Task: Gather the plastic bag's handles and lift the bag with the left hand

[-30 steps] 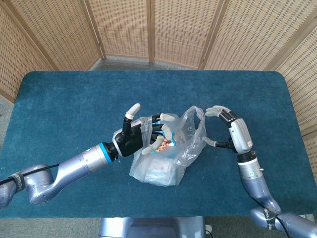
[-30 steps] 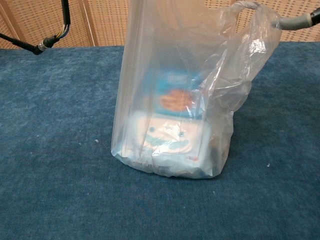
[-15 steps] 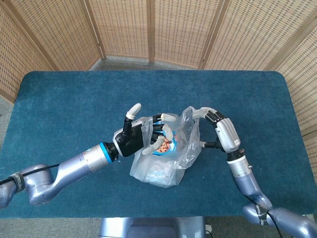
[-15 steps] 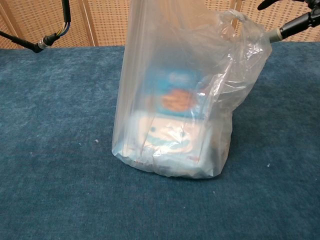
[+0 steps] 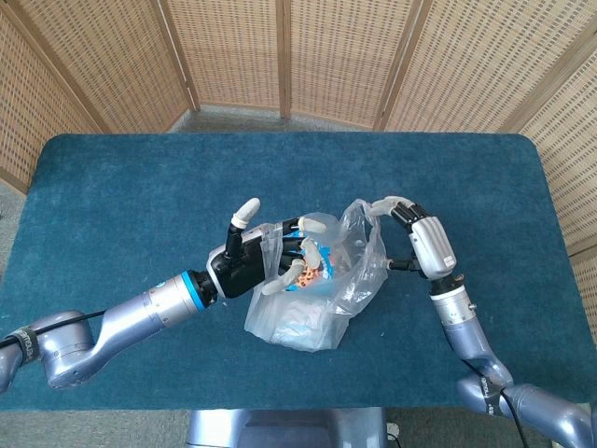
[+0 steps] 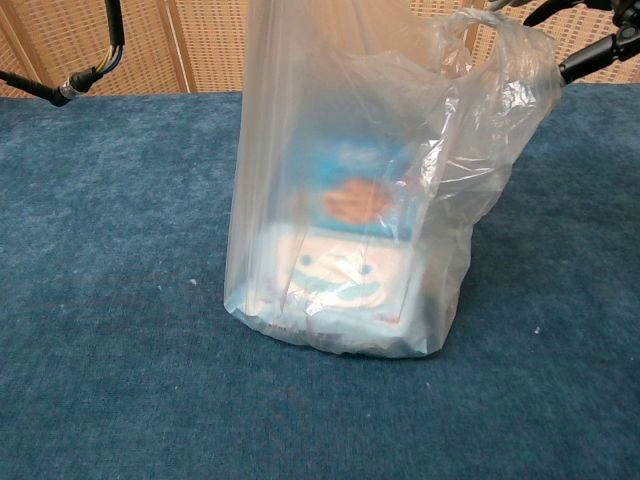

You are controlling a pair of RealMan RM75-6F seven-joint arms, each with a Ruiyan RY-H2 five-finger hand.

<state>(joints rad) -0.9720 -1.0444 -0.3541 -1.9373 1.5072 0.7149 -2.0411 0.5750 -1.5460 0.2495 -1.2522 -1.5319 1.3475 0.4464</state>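
Head view: plastic bag (image 5: 312,299) standing upright on the blue desk (image 5: 121,196), near its middle, mouth open upward. Left hand (image 5: 256,261) reaches into the mouth from the bag's left side, its fingers (image 5: 312,224) spread apart across the opening and the left handle draped over them; whether the handle is actually gripped cannot be told from this angle. Right hand (image 5: 420,241) sits at the bag's right side, its fingers and thumb at the edge of the right handle (image 5: 368,213), not yet hooked through that raised loop.

Chest view: the bag (image 6: 340,200) fills the centre, its base resting flat on the desk (image 6: 110,300). Through the clear film, boxed goods (image 6: 345,275) with blue and white printing, and an orange patch above, lie stacked at the bottom. The right handle (image 6: 480,20) stands up at the top right edge, beside a dark finger of the right hand. Woven wicker screens (image 5: 280,56) enclose the far side of the desk.
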